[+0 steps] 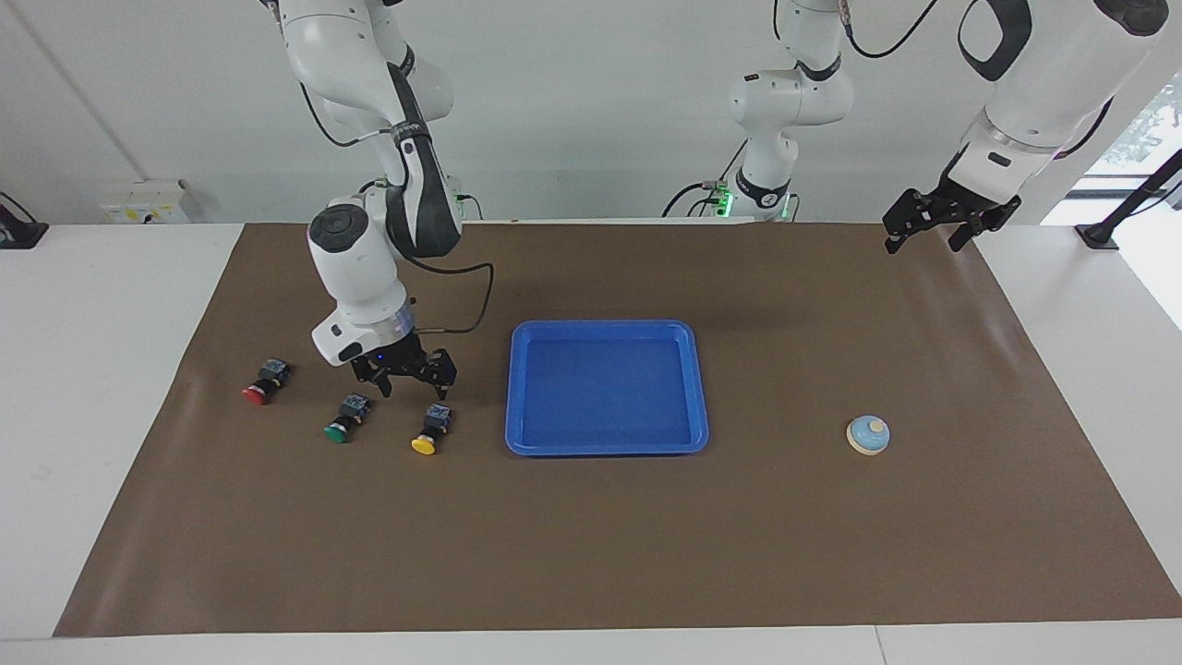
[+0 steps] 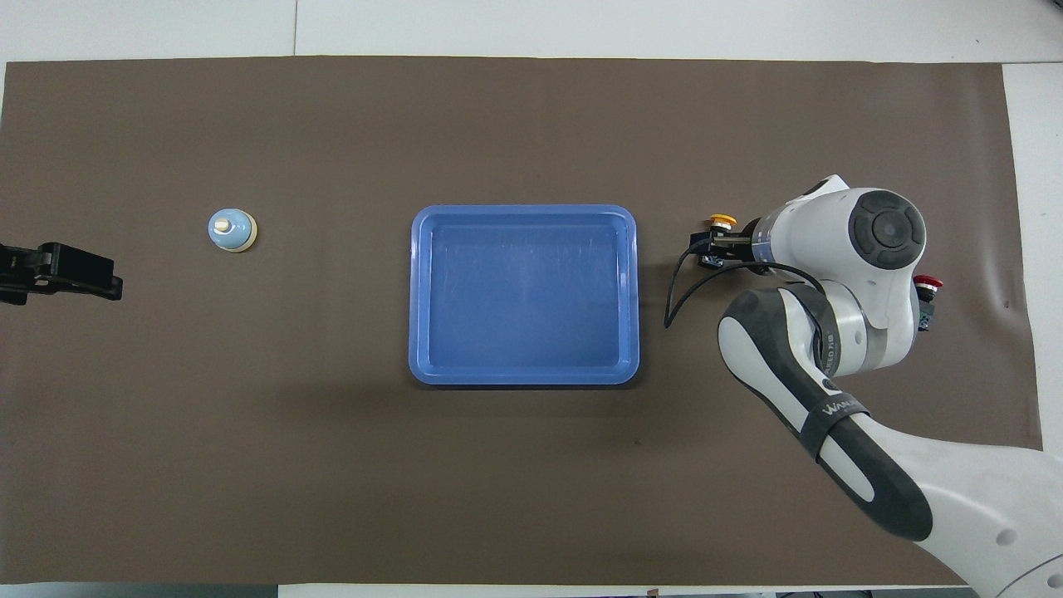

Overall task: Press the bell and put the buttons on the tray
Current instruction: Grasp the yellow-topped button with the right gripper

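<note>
Three buttons lie in a row on the brown mat toward the right arm's end: red [image 1: 258, 390] [image 2: 926, 286], green [image 1: 343, 420] and yellow [image 1: 429, 432] [image 2: 719, 222]. In the overhead view the right arm hides the green one. My right gripper [image 1: 414, 386] [image 2: 710, 249] hangs open, low over the yellow button, not touching it. The blue tray [image 1: 607, 326] [image 2: 523, 211] sits mid-table with nothing in it. The light-blue bell [image 1: 868, 434] [image 2: 232, 230] stands toward the left arm's end. My left gripper [image 1: 923, 242] [image 2: 83, 274] waits open, raised over the mat's edge.
The brown mat [image 1: 591, 554] covers most of the white table. A black cable [image 1: 462, 305] loops from the right arm's wrist toward the tray. A black clamp stand [image 1: 1122, 217] rises from the table near the left arm.
</note>
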Tool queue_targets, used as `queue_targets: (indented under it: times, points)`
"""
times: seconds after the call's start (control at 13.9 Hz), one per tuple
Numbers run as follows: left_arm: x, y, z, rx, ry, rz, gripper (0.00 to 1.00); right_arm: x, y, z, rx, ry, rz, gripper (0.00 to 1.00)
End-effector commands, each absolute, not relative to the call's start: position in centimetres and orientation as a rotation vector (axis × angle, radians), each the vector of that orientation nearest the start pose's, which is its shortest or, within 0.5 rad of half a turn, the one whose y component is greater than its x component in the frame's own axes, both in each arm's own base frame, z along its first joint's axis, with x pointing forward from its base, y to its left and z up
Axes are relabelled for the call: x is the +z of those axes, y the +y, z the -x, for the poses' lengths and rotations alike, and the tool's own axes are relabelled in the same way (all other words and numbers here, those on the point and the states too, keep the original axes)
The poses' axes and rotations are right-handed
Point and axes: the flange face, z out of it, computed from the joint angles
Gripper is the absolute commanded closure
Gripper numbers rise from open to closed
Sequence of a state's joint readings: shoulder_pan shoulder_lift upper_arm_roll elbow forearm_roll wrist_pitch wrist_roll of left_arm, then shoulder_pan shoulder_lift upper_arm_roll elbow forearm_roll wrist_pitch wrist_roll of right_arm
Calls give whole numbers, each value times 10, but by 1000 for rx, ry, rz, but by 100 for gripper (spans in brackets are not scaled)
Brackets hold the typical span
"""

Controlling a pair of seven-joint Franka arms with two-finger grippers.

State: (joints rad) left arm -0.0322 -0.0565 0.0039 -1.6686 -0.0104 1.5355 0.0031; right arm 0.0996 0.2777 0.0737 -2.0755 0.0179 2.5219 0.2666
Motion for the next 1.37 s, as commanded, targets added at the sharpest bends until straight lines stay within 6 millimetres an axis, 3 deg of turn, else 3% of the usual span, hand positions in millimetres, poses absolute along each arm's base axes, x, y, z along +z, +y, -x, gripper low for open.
queue_targets:
  times: [0.0,0.79,0.87,1.15,1.23,1.3]
  points:
    - [610,-7,-529,125,27,3139,0,298,106,-601,-271,187,3048,0]
    - [611,-6,-530,120,24,3139,0,285,113,-602,-266,163,3050,0]
    - [611,-6,-530,120,24,3139,0,285,112,-602,-264,166,3050,11]
    - [611,-6,-530,120,24,3139,0,285,111,-602,-253,166,3053,89]
    - [611,-6,-530,120,24,3139,0,285,112,-602,-250,163,3054,100]
    - [611,-6,-530,120,24,3139,0,285,112,-601,-248,163,3054,100]
